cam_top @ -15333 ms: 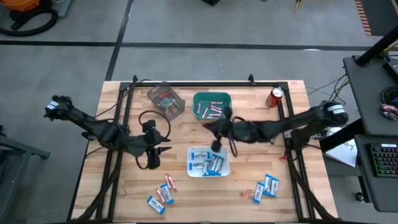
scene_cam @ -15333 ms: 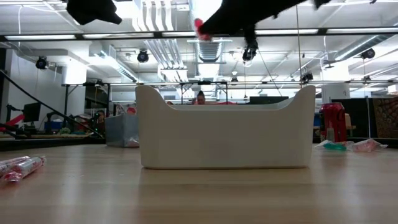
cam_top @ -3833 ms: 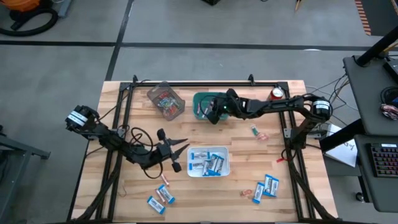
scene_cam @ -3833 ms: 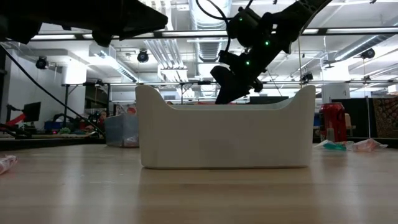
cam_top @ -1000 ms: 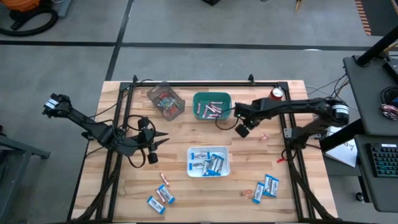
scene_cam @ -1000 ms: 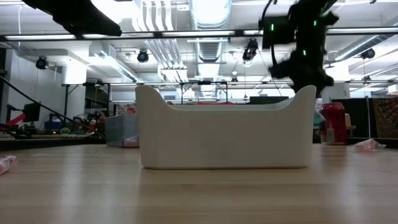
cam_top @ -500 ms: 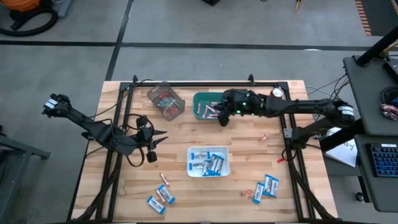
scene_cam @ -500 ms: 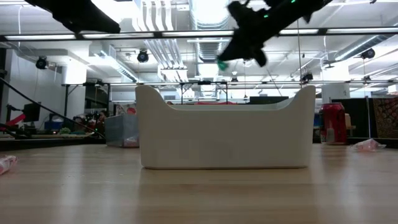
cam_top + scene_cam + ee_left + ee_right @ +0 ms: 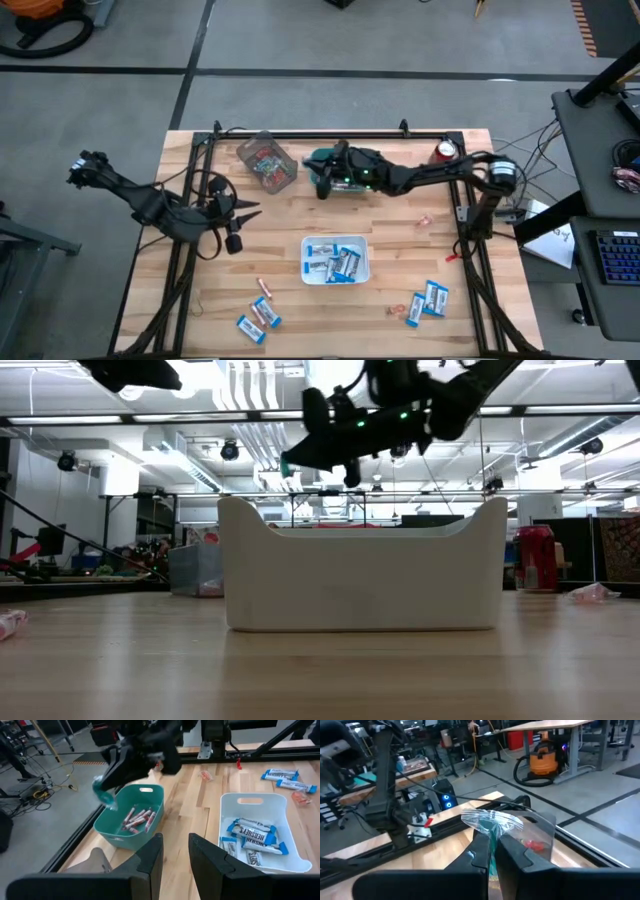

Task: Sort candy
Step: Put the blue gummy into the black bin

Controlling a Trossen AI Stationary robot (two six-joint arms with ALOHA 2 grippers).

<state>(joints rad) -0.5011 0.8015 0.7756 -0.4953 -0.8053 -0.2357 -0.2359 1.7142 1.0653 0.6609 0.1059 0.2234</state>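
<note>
My right gripper (image 9: pixel 321 184) reaches level over the green bin (image 9: pixel 116 833), which holds pinkish-white sticks, and is shut on a small teal candy in a clear wrapper (image 9: pixel 492 821). That candy also shows in the left wrist view (image 9: pixel 103 793), above the bin's far rim. My left gripper (image 9: pixel 244 213) hovers open and bare over the table's left part. The white bin (image 9: pixel 360 272) holds blue-and-white packets. The clear bin (image 9: pixel 265 160) holds red-orange pieces. My right gripper pinches the teal candy between its two fingertips (image 9: pixel 481 851), at the wrapper just below its fanned end (image 9: pixel 492 834). The fingers lie level and point toward the table's left. The candy sticks out past the fingertips, lifted clear above the green bin.
Loose candy lies near the front left (image 9: pixel 260 312), the front right (image 9: pixel 427 299) and right of centre (image 9: pixel 424 218). A red soda can (image 9: pixel 444 152) stands at the far right. A black rail frame (image 9: pixel 330 134) runs around the table.
My right gripper has carried the teal candy from the table right of the green bin up and toward the table's left, over that bin, tipping from pointing down to level. My left gripper has risen a little.
</note>
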